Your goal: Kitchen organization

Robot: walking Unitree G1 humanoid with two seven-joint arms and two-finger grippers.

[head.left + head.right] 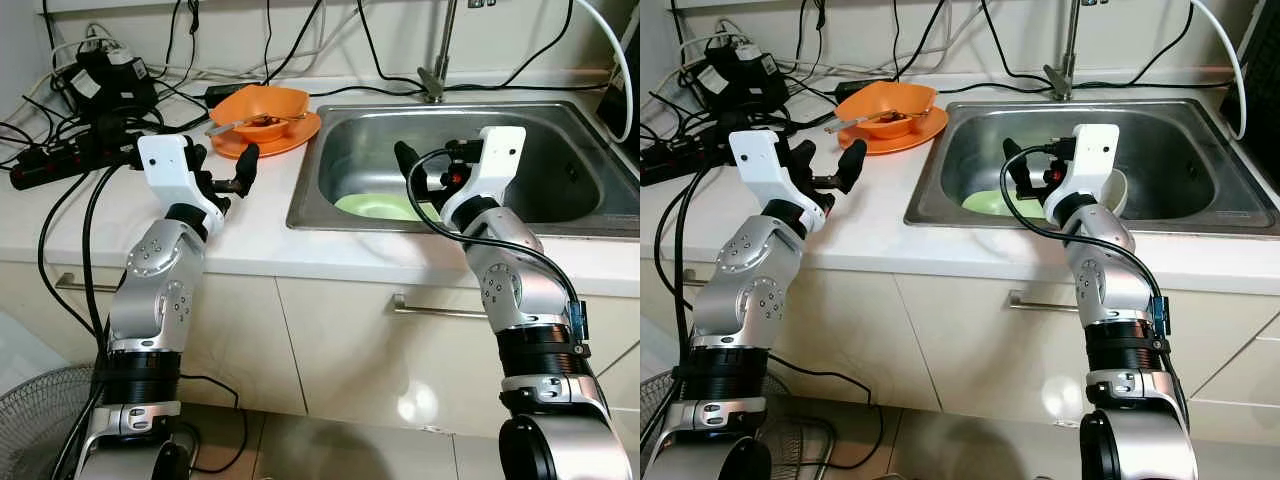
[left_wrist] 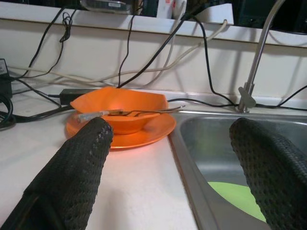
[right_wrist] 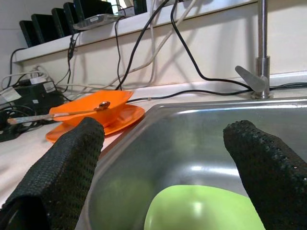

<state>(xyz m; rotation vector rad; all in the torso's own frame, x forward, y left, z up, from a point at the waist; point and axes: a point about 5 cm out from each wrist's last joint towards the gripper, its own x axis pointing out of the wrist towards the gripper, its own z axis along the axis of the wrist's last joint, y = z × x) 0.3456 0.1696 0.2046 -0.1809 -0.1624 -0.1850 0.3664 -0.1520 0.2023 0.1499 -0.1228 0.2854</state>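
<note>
The steel sink (image 1: 560, 170) is the anchor here, sunk into the white counter (image 1: 250, 235) with its tap (image 1: 440, 60) at the back rim. Inside the basin, toward its front left corner, lies a pale green plate (image 1: 370, 207), with what looks like a white bowl (image 1: 1118, 190) just beside it, mostly hidden by the right arm.

Just left of the sink's back corner sits an orange plate (image 1: 300, 133) carrying an orange bowl (image 1: 262, 100), and a spoon (image 2: 144, 113) rests across the bowl's rim. Further left of the sink lies a tangle of black cables and power strips (image 1: 70, 150).

The orange set looks like light, stiff plastic, probably slippery when wet; the loose spoon would likely slide off if the bowl tilts, so a pinch on the bowl's rim, kept level, seems the best hold.

The left gripper (image 1: 232, 180) hovers above the counter left of the sink, its fingers spread wide and holding nothing. The right gripper (image 1: 425, 180) hangs over the sink's front edge above the green plate, likewise spread wide and empty.
</note>
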